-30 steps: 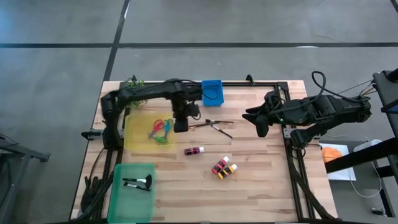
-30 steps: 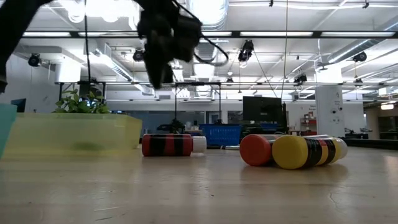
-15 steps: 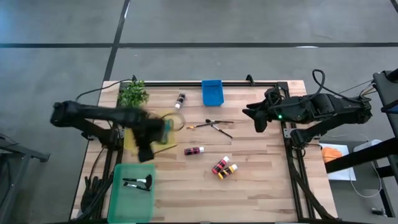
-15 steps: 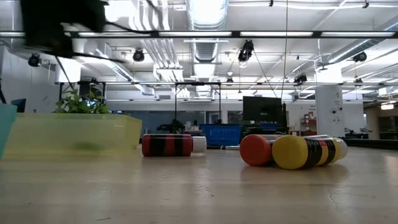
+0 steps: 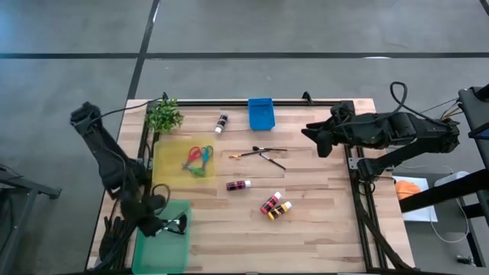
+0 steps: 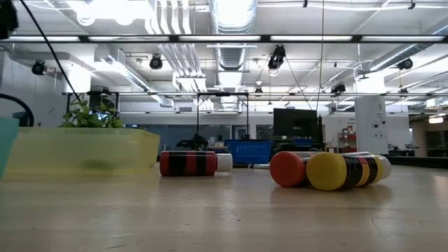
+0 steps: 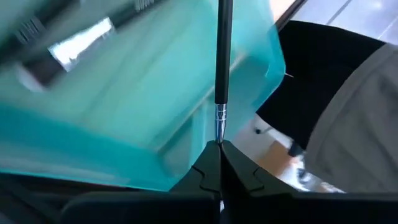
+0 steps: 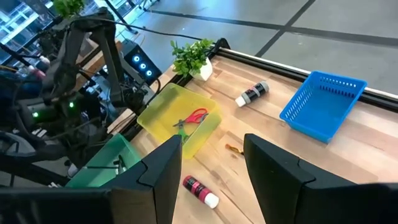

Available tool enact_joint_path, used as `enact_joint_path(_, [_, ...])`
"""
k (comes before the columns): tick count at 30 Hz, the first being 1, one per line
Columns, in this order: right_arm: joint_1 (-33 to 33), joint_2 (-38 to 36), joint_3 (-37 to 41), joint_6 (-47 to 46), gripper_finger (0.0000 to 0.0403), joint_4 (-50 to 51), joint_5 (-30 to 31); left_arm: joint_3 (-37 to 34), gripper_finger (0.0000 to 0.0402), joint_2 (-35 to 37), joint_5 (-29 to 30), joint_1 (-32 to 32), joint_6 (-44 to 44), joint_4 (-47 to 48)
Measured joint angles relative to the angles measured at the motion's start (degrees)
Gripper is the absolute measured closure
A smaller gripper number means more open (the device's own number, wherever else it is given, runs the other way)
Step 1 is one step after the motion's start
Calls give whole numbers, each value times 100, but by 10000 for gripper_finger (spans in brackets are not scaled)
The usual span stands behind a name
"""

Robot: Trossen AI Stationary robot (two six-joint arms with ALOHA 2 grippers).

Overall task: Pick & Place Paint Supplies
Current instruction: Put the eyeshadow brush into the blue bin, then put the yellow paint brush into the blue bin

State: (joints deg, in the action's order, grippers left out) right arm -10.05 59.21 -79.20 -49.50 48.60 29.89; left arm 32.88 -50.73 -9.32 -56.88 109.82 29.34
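Note:
My left gripper point(image 5: 157, 223) is over the near-left green bin point(image 5: 157, 252), shut on a thin dark paintbrush point(image 7: 224, 56). That bin point(image 7: 124, 93) holds other brushes point(image 5: 173, 224). My right gripper point(image 5: 317, 142) hovers open at the table's right side, touching nothing. Three more brushes point(image 5: 261, 153) lie mid-table. A red bottle point(image 5: 238, 185), a red and an orange bottle point(image 5: 275, 206) and a black one point(image 5: 221, 122) lie on their sides. Red and green scissors point(image 5: 197, 160) rest in the yellow tray point(image 5: 170, 174). My left gripper pinches the paintbrush between its two fingertips point(image 7: 208, 163), just behind the metal ferrule point(image 7: 220, 118). The bristle end is hidden between the fingers. The dark handle point(image 7: 224, 50) sticks straight out beyond the fingertips, in line with them, over the green bin.
A potted plant point(image 5: 162, 116) stands at the far-left corner and a blue basket point(image 5: 260, 113) at the far edge. In the low view the yellow tray point(image 6: 77, 150) and the lying bottles point(image 6: 187, 163) point(image 6: 343, 171) show. Bare wood lies near and right of the bottles.
My left arm has swung fast from the brushes at mid-table toward the left and near edge, passing over the yellow tray, and now hangs over the green bin with a brush in its shut fingers. It has left the low view.

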Motion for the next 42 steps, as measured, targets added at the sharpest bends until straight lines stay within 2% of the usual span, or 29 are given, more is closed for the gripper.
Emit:
enact_joint_path(4, [-1, -32, -2, -34, 232, -2, -1, -353, 401, -99, 467, -525, 766, -782])
enact_joint_path(8, [-6, -31, -2, -91, 232, -2, -24, -486, 395, -194, 531, -545, 1048, -922])
enact_joint_path(17, [-6, -25, -2, -109, 232, 7, -57, -511, 279, -201, 530, -545, 992, -882])
enact_joint_path(22, [-6, -25, -2, -87, 232, 14, -55, -477, 254, -191, 575, -508, 160, -1543])
enact_joint_path(26, [-6, -25, -2, -86, 232, 43, -53, -103, 255, -187, 835, -190, -1419, -2046])
enact_joint_path(28, [-6, -27, -2, -90, 232, 46, -51, 196, 256, -187, 831, 170, -2522, -2007])
enact_joint_path(31, [-6, -27, -2, -107, 232, 45, -44, 713, 256, -187, 564, 1072, -4233, -1566])
enact_joint_path(36, [-6, -27, -2, -133, 232, 46, -39, 1617, 256, -416, 110, 3505, -6845, -385])
enact_joint_path(40, [-6, -29, -2, -106, 232, 48, -39, 2282, 256, -1070, -462, 5550, -8977, -353])
enact_joint_path(42, [-6, -29, -2, -69, 232, 48, -37, 2612, 256, -1611, -683, 6273, -9778, -328])
